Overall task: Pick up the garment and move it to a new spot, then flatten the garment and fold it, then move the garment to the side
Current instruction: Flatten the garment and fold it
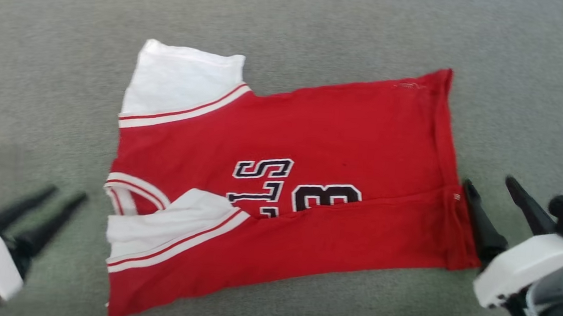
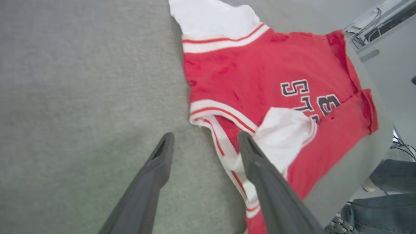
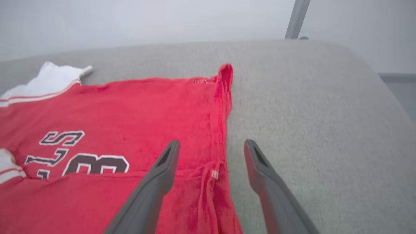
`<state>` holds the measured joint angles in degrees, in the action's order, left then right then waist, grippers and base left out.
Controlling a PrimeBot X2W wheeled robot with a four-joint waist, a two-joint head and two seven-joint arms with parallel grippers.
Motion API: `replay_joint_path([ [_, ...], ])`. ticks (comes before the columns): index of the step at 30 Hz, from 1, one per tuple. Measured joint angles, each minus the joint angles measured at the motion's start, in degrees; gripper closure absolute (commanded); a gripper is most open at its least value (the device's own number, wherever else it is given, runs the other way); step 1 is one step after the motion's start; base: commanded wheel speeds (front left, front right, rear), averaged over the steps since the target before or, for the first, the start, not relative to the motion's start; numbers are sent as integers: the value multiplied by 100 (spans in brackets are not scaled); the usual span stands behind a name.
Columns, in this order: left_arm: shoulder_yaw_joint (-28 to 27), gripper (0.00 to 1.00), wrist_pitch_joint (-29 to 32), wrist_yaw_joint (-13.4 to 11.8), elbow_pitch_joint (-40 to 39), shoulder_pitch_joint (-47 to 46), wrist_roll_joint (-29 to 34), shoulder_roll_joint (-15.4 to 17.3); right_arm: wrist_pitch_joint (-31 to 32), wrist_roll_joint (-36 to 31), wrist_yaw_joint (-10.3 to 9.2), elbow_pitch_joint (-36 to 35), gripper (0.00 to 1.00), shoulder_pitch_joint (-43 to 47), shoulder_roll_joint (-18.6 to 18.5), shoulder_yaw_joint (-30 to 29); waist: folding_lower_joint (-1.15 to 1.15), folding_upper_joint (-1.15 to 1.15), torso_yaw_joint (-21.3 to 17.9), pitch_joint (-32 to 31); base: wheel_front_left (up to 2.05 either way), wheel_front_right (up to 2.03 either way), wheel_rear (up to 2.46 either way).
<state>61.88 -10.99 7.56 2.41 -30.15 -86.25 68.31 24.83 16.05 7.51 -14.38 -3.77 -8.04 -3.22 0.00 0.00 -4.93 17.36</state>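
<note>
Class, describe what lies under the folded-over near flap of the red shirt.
The flap, with its white sleeve, lies on the front of the shirt. The dark lettering runs under the flap's edge, so the covered part of the print cannot be read.

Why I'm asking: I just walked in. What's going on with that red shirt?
A two-armed robot is folding the red shirt on a grey padded surface. Its near long side is already folded up over the lettering, with the near sleeve tucked in. Both grippers are open and hold nothing: the left gripper sits off the collar end, the right gripper at the hem end.
</note>
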Motion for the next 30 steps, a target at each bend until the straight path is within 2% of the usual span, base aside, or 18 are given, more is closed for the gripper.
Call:
replay_joint_path([
  [5,-446,0,-258,-1,945,-493,158,-73,-1229,-269,0,200,0,-261,183,527,0,0,-376,94,0,0,0],
  [8,-617,0,-268,-1,1335,-952,392,-243,-1716,-336,0,357,0,-381,289,739,0,0,-639,195,0,0,0],
  [11,-710,0,-27,-1,1752,-1479,537,-345,-2063,-366,0,465,0,-453,377,898,0,0,-908,326,0,0,0],
  [18,-422,0,1377,-1,2496,-2588,888,-644,-2496,-333,0,698,0,-500,461,1105,0,0,-1438,680,0,0,0],
  [27,25,0,3562,0,3019,-3424,751,-510,-2778,-176,0,956,0,-502,498,1283,0,0,-1777,1074,0,0,0],
  [28,47,11,3775,-1,2964,-3487,675,-476,-2814,-153,0,977,0,-503,500,1295,0,0,-1791,1106,0,0,0],
  [29,66,55,3974,-10,2864,-3542,556,-453,-2840,-136,0,1003,0,-507,500,1303,0,0,-1801,1135,0,0,0],
  [30,66,67,4092,-10,2760,-3576,453,-407,-2840,-135,-1,1039,0,-513,500,1313,0,0,-1804,1161,0,0,0],
])
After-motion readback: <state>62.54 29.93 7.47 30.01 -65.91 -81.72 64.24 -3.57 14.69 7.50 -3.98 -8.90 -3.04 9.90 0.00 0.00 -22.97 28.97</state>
